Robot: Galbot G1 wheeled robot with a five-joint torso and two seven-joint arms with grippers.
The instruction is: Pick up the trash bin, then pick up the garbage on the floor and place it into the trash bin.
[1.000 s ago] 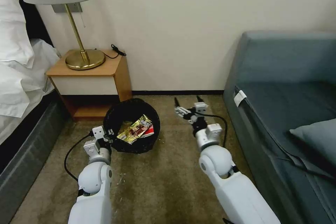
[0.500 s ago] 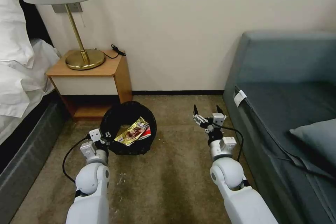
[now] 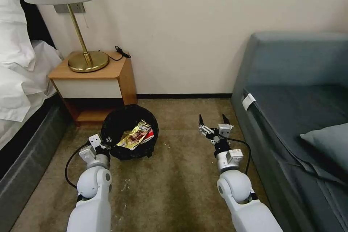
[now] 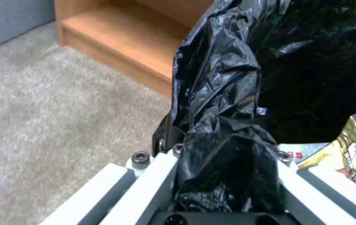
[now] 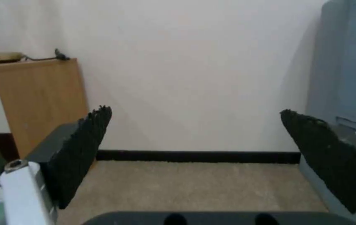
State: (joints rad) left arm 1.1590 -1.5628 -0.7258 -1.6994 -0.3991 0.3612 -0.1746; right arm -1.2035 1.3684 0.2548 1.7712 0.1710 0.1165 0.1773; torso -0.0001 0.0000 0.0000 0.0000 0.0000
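The left gripper point(image 3: 105, 144) is clamped on the left rim of the trash bin point(image 3: 125, 121), with the black bag point(image 4: 228, 103) bunched between its fingers point(image 4: 152, 175). The bin is tilted, its mouth turned toward the robot, and it is just in front of the wooden nightstand point(image 3: 92, 76), near the carpet point(image 3: 174, 188). Inside the bin lie a gold-brown wrapper point(image 3: 135, 136) and, partly under it, a red-and-white packet point(image 3: 148, 135); the left wrist view shows the edge of the wrapper point(image 4: 353, 150) just beside the gripper. The right gripper point(image 3: 214, 119) hangs over the carpet between the bin and the grey-blue sofa point(image 3: 301, 105), well apart from the bin. Its two black fingers point(image 5: 77, 150) stand wide apart and hold nothing, pointing toward the wall point(image 5: 194, 78). A brass lamp point(image 3: 85, 59) stands on the nightstand.
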